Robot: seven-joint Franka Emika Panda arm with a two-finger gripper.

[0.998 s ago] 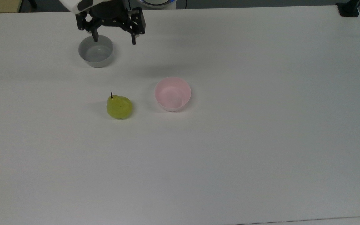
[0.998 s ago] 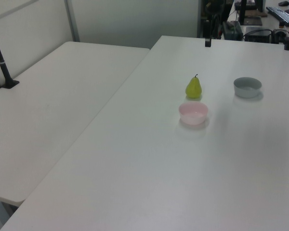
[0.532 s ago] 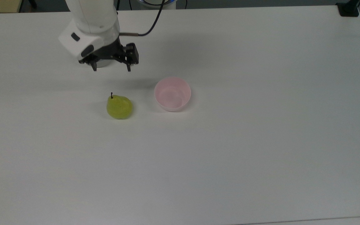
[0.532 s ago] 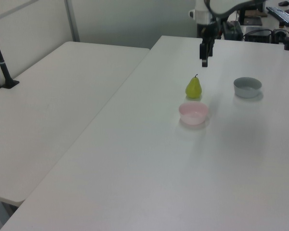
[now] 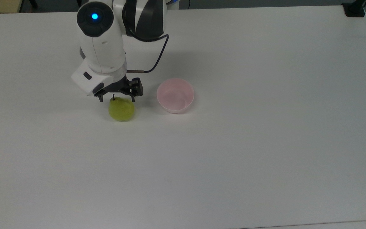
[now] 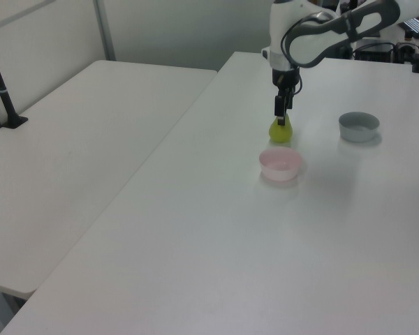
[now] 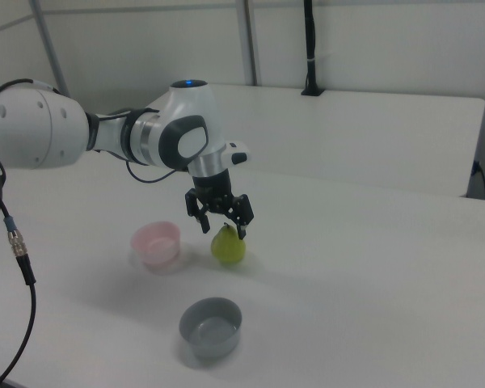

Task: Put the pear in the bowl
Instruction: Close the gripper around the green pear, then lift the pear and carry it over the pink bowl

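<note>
- White table carries everything.
- Grey bowl sits well apart from the others.
- Pink bowl stands empty beside the pear.
- Gripper hovers over the pear's stem, fingers spread wide, holding nothing.

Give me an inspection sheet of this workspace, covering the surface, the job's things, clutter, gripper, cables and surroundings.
Surface: white table, bare around the items.
Job's things: pear upright on the table, stem up; pink bowl empty, on the top view's right of the pear, apart from it.
Clutter: grey bowl, empty, apart from both.
Gripper: gripper open, fingers straddling the pear's top, not closed on it.
Cables: dark cable looping from the arm's wrist; another cable at the right view's left edge.
Surroundings: second white table alongside; black post behind.
</note>
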